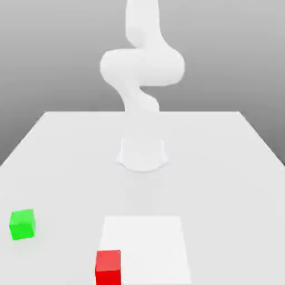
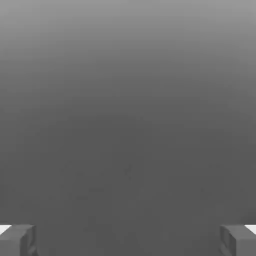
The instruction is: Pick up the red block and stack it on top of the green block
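Red block (image 1: 108,267) nearest; white arm (image 1: 142,67) reared upright, gripper (image 2: 128,240) spread (nothing held).

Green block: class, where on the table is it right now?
In the exterior view the green block sits on the table near the view's left edge, apart from the red block, which lies to its right and nearer the camera.
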